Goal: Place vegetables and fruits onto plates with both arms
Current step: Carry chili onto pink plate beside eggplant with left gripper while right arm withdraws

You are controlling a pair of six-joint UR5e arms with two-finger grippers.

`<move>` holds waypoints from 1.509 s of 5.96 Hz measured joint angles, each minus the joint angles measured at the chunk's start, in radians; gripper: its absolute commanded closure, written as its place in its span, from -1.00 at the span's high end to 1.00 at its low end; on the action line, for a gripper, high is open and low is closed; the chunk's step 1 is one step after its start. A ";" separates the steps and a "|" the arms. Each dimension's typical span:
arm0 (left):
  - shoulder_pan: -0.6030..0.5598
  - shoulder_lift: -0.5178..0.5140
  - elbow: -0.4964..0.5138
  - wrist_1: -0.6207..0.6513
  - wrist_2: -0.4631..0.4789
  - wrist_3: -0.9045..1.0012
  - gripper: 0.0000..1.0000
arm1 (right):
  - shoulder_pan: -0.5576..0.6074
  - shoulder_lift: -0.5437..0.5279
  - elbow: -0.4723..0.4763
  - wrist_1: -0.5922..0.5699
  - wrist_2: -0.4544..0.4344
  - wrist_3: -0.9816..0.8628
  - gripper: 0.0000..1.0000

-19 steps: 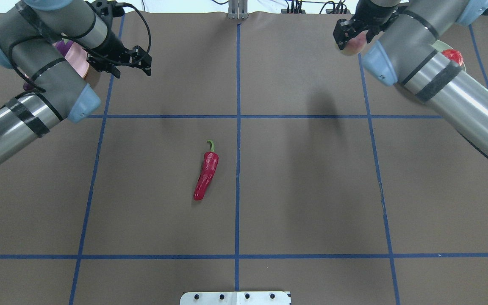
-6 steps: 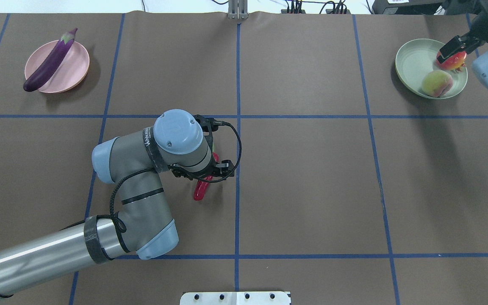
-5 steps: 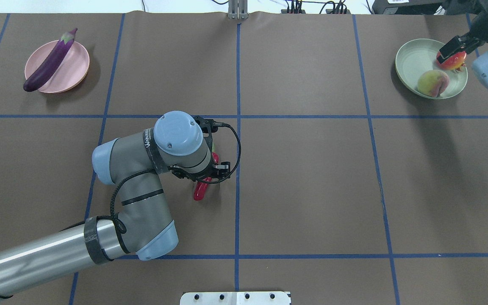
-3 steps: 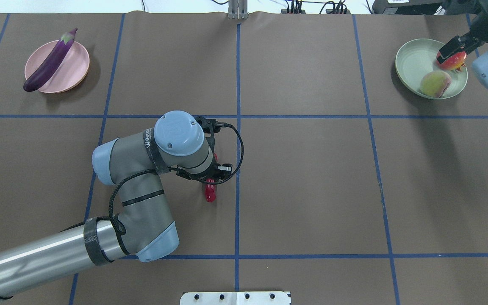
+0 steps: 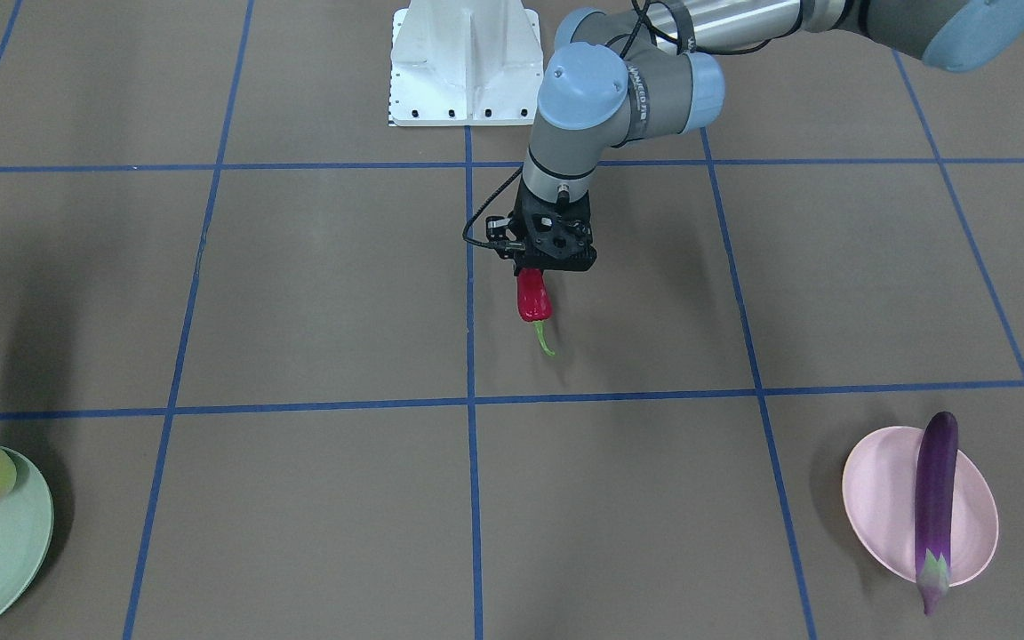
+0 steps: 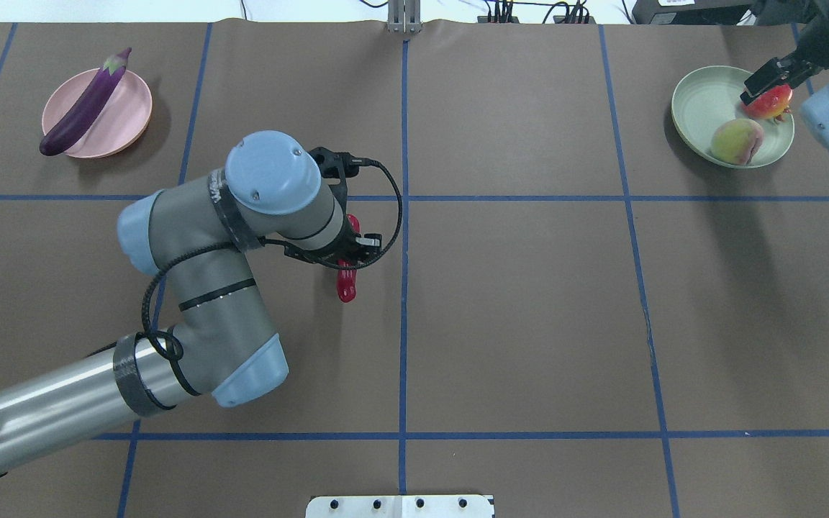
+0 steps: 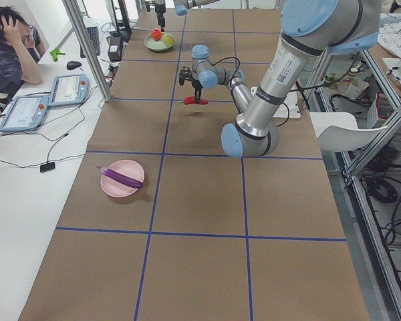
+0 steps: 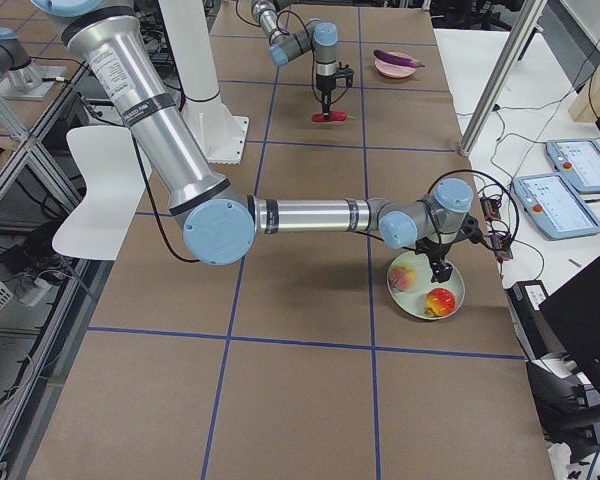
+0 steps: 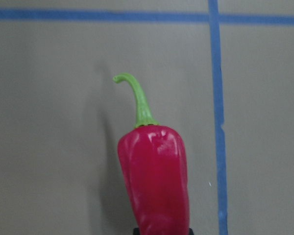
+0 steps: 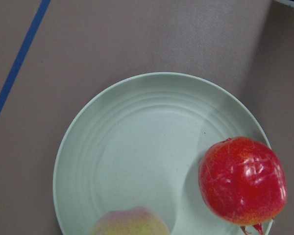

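Observation:
My left gripper (image 6: 348, 252) is shut on the wrinkled red chili (image 6: 346, 285) and holds it off the table near the centre. The chili also shows in the front view (image 5: 533, 298) and, stem forward, in the left wrist view (image 9: 156, 183). The purple eggplant (image 6: 87, 101) lies across the pale pink plate (image 6: 132, 122) at the far left. The peach (image 6: 737, 140) and the red-orange pomegranate (image 6: 771, 106) lie on the pale green plate (image 6: 702, 101) at the far right. My right gripper (image 6: 767, 75) hovers open and empty just above the pomegranate (image 10: 242, 181).
The white base block (image 6: 400, 506) sits at the table's near edge. Blue tape lines divide the brown table into squares. An operator (image 7: 13, 40) sits beside the table with tablets (image 7: 27, 110) on a side desk.
My left gripper closed on the chili and lifted it off the table. The peach settled on the green plate. The right arm moved to the far right.

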 measured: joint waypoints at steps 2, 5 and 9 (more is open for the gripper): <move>-0.185 0.003 0.027 0.108 -0.027 0.292 -1.00 | -0.013 -0.016 0.095 0.000 0.002 0.149 1.00; -0.491 0.003 0.292 0.099 -0.202 0.779 -1.00 | -0.023 -0.139 0.329 -0.015 0.025 0.263 1.00; -0.596 0.006 0.641 -0.206 -0.215 0.952 1.00 | 0.028 -0.517 0.736 -0.055 0.070 0.257 1.00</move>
